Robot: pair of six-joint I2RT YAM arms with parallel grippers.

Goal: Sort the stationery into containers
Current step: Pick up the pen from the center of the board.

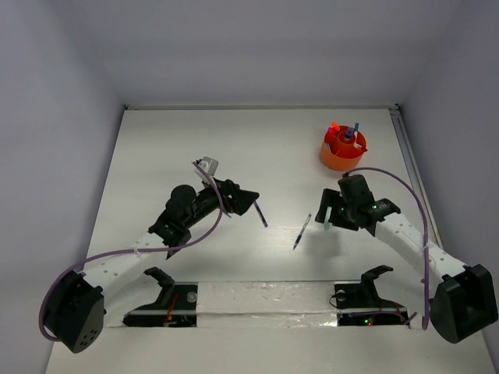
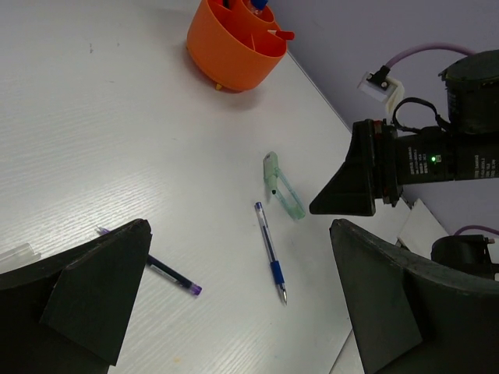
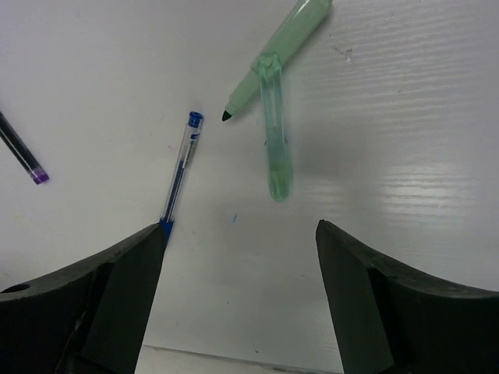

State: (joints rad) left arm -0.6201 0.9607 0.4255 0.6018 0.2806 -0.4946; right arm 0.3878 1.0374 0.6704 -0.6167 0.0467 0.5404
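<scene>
Two pairs of jaws are seen spread wide, and nothing is held between either pair. Just ahead of the right jaws, in line with their gap, a pale green marker [image 3: 282, 53] lies flat on the table [image 1: 195, 148], uncapped, its dark tip bare. A clear green cap [image 3: 275, 148] rests against its barrel and points back toward the gap, though neither piece is touched by the jaws. A blue pen [image 3: 178, 173] lies beside them, one end hidden behind one finger in the right wrist view. From above, this pen is found between the two arms, nearer the right one. A dark purple pen [image 1: 260, 213] is placed just beside the tips of the left jaws. In the left wrist view, part of it is covered by one finger. The orange cup [image 1: 335, 160] stands well beyond the right jaws, toward the far right of the table. Several pieces are stood in it, among them one red-tipped and one blue.
</scene>
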